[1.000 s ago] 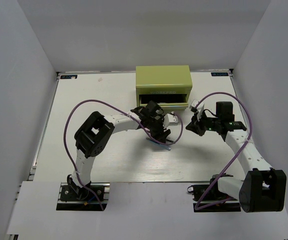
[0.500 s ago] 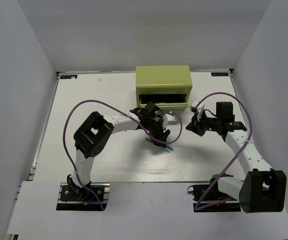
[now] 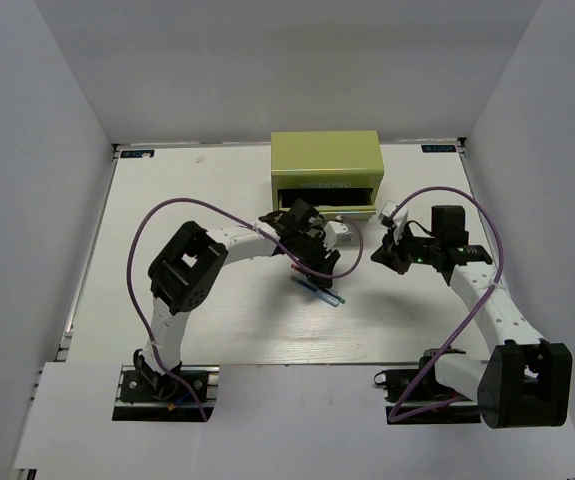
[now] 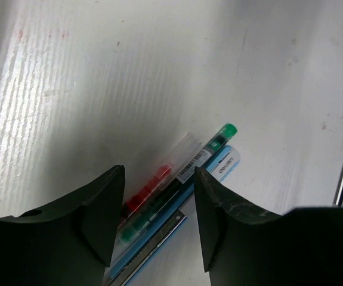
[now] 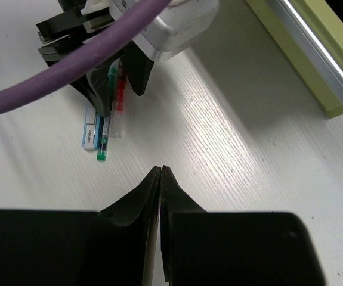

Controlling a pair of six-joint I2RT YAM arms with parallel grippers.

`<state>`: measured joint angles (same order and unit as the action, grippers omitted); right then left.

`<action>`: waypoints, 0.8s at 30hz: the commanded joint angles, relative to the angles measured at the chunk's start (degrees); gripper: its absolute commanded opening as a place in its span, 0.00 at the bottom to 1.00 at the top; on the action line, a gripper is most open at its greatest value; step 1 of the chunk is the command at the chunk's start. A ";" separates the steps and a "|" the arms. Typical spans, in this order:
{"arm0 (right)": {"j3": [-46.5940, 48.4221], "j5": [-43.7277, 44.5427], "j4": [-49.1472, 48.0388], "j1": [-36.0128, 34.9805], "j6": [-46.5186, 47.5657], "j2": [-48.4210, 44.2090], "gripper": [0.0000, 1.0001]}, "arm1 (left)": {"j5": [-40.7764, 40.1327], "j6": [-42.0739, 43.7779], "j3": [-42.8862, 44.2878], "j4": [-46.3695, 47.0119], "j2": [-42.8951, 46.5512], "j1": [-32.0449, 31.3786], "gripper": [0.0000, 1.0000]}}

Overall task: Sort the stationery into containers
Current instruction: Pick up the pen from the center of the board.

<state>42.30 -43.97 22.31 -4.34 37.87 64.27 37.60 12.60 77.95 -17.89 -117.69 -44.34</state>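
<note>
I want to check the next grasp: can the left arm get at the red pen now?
Probably yes. The left gripper hangs open right above the red pen, and nothing covers it. But the green pen lies tight against it, so both may be caught together.

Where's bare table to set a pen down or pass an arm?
Bare: far-left table beside the chest, and the near strip between left base and right base. Crowded: before the chest, where left gripper, pens and right gripper bunch.

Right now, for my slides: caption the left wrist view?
Open left end effector above red pen, green pen and pale blue pen, side by side.
</note>
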 commanded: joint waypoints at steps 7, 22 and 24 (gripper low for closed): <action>0.15 -1.48 -0.95 0.21 0.10 -1.34 0.08 | -5.88 2.60 -0.17 -0.04 0.53 0.22 0.60; 1.11 -1.30 -0.07 0.21 0.54 -0.55 0.10 | -9.67 4.27 -4.39 2.15 1.67 -0.31 0.59; 1.20 -1.30 0.19 0.21 0.63 -0.46 0.10 | -9.13 4.27 -5.53 2.68 2.20 0.21 0.63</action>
<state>42.30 -43.94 22.46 -4.34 37.93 64.18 29.67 16.12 75.26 -12.93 -116.77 -44.47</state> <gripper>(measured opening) 0.093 0.616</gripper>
